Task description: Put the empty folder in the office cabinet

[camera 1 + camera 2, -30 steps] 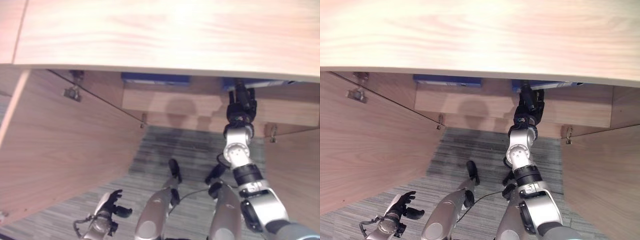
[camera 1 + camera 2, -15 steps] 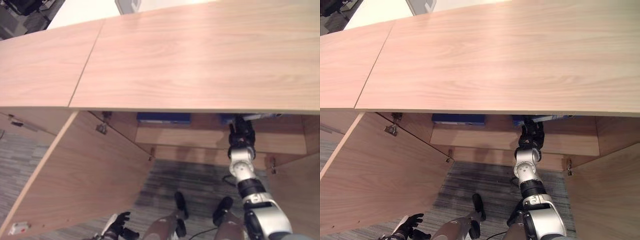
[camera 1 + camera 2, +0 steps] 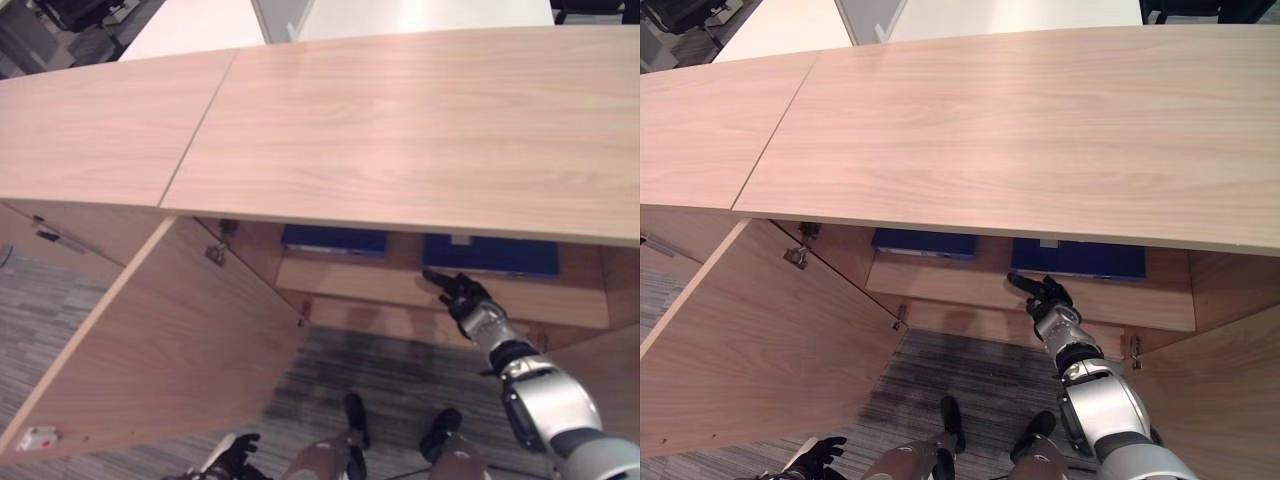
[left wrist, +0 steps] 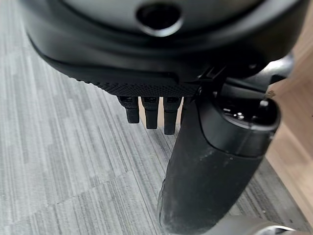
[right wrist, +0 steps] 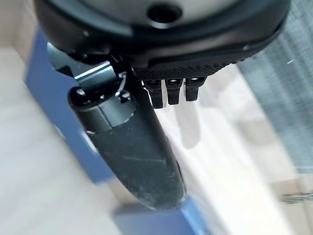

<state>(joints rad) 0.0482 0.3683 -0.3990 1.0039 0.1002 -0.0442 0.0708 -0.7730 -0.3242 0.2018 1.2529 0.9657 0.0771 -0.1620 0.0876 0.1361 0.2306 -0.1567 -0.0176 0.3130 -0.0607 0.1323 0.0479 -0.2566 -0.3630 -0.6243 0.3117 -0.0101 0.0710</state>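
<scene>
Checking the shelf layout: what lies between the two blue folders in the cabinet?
Just bare wooden shelf and back wall separate the left folder from the right folder, in both eye views. The right hand is held open at the shelf edge.

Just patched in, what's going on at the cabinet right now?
The cabinet stands open, its left door swung wide. Two blue folders lie on the shelf inside: one to the left and one to the right. The right robot hand is out in front of the shelf edge, just below the right folder, fingers relaxed and holding nothing. The left robot hand hangs low over the carpet, idle and open.
</scene>
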